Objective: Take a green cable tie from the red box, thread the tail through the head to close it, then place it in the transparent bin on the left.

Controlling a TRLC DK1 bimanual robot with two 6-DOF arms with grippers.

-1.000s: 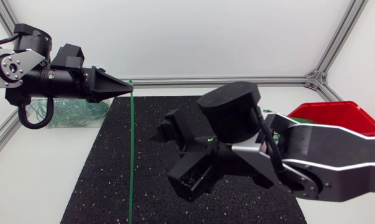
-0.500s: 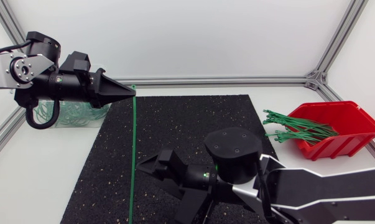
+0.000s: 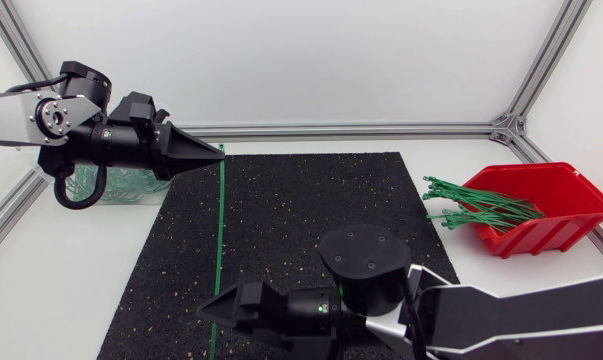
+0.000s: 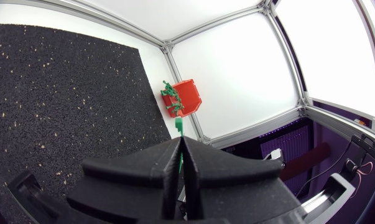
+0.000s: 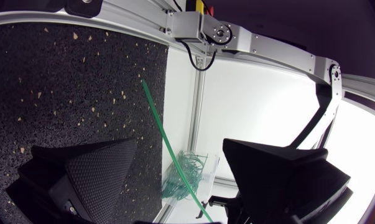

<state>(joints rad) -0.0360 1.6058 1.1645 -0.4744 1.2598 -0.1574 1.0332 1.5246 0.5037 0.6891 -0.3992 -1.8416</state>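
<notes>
Left gripper [image 3: 218, 151] wedge fingers clamped on thin straight green cable tie [image 3: 220, 230] over speckled black mat [image 3: 311, 210]; right gripper [image 5: 181, 148] fingers spread wide, tie between, touching neither.

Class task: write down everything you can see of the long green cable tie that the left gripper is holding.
The green cable tie is a thin, straight strip of what looks like plastic, not yet looped. The left gripper is shut on it near one end, and a short green tip pokes out past the fingertips in the left wrist view. From there it runs across the black mat and passes through the right gripper, which is open, seemingly touching neither finger.
</notes>
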